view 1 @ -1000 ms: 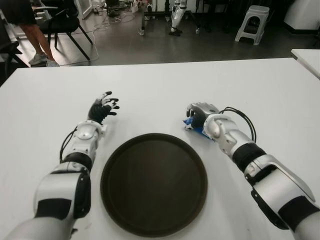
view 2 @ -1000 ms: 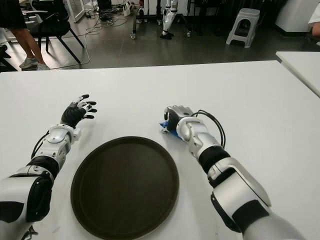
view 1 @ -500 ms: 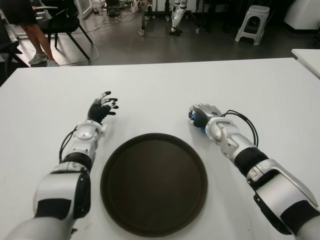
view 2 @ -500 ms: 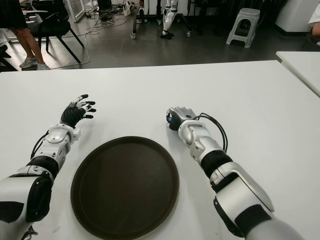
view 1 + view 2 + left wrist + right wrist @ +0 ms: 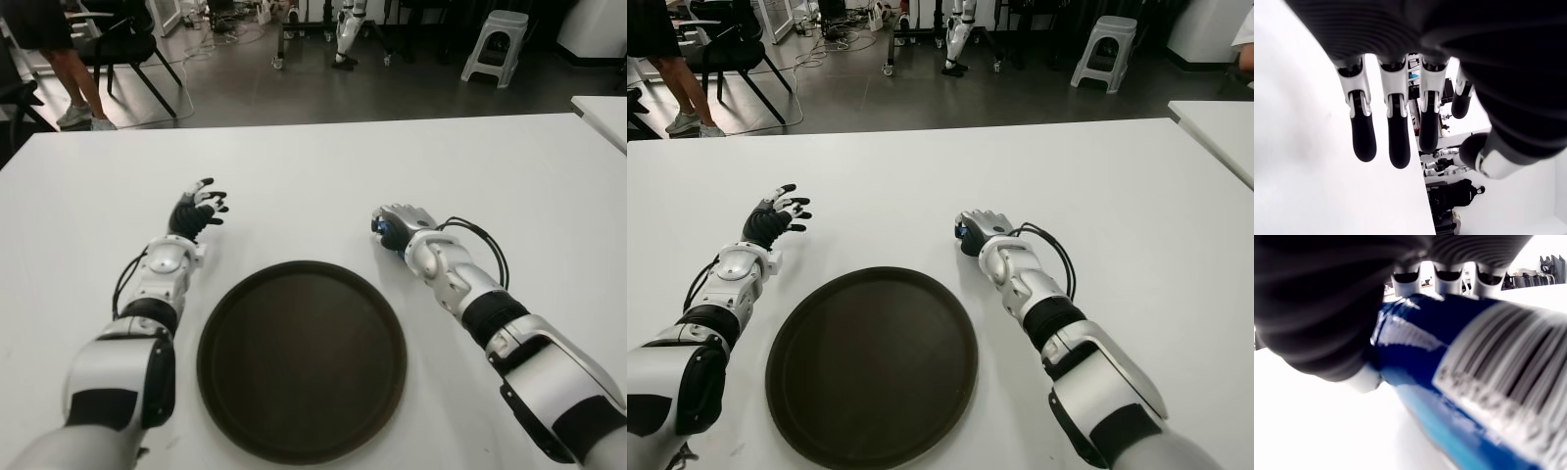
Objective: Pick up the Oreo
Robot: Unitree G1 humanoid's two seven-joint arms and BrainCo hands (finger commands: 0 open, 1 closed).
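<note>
Left hand [image 5: 199, 208] is hanging out on the robot's left side of the white surface [image 5: 313, 166], just past the tray's far-left edge, fingers [image 5: 1362, 132] spread and relaxed with nothing in them. It's well apart from the action, so I'm guessing it's just keeping out of the way. Can't tell from the eye views whether it's actually touching the surface or hovering over it.

Moving toward the middle, a big round dark tray [image 5: 302, 357] is sitting close to the robot, between the two arms, with nothing on it. My guess is that's where the snack is going afterward (the task line only says pick up, so take that with a grain of salt).

Over on the right, the right hand [image 5: 396, 225] is curling tight around the Oreo [image 5: 1464, 382], a blue pack with a barcode filling most of the right wrist view. From the head camera only a sliver of blue is peeking out at the tray-side edge of the fist, just beyond the tray's far-right rim. Fingers are wrapping over the top and the thumb is pressing in from the side, which is probably why the pack is looking pinned so firmly. I'm reading the grasp as made and the lift as barely starting, if at all; whether the pack is clearing the surface I can't say.
</note>
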